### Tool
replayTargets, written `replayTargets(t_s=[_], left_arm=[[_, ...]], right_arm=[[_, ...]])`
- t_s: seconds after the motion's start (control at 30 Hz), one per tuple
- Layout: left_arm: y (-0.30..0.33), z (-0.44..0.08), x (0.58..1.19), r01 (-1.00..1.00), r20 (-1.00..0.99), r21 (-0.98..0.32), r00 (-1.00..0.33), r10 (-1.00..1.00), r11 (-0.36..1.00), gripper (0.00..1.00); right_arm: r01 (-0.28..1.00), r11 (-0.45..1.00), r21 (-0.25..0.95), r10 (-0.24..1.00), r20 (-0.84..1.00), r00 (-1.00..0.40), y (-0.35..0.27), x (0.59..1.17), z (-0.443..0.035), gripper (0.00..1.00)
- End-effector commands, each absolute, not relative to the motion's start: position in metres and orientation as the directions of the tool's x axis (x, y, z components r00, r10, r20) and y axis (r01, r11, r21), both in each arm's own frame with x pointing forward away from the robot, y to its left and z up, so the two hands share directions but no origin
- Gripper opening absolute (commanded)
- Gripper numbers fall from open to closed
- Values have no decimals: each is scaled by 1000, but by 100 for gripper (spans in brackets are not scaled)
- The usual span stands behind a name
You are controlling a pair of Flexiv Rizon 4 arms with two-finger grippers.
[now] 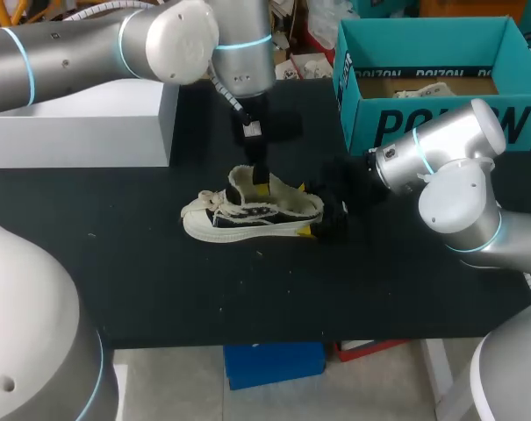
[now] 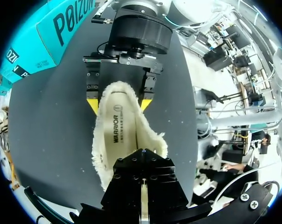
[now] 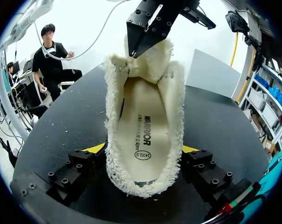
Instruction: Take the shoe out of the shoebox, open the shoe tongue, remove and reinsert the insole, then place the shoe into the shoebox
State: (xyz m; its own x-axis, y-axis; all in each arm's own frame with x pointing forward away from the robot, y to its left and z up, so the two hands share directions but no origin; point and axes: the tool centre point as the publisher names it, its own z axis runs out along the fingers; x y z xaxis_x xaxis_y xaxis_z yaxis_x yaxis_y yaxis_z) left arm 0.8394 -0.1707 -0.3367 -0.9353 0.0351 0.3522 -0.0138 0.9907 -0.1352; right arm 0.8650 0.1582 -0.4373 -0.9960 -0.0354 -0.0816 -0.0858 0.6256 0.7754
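Shoe (image 1: 252, 215) stands on the table (image 1: 160, 281), outside the shoebox (image 1: 423, 123). Right claw (image 3: 141, 151) clamps its heel from both sides; left claw (image 3: 138, 44) pinches the tongue (image 3: 145, 63). Probably light and floppy (fleecy lining), so grip the firmer heel.

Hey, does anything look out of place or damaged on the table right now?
Nothing stands out. The shoe sits upright on the table, the right gripper clasping its heel, the left gripper pinching the tongue up, the insole lying flat inside.
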Motion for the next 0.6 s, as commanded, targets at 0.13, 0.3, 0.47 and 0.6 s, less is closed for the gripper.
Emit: replayTargets(t_s=[0.13, 0.3, 0.47, 0.6], left_arm=[[-173, -353, 836, -7, 360, -125, -932, 38, 992, 0], [-173, -367, 832, -5, 393, -129, -918, 46, 992, 0], [-174, -379, 827, -1, 409, -118, -911, 47, 993, 0], [-174, -384, 826, -2, 415, -115, -909, 46, 993, 0]], right_arm=[[-84, 626, 775, -34, -81, -996, 159, 866, -441, 0], [-84, 626, 775, -34, -81, -996, 159, 866, -441, 0], [-84, 626, 775, -34, -81, -996, 159, 866, -441, 0], [-84, 626, 775, -34, -81, -996, 159, 866, -441, 0]])
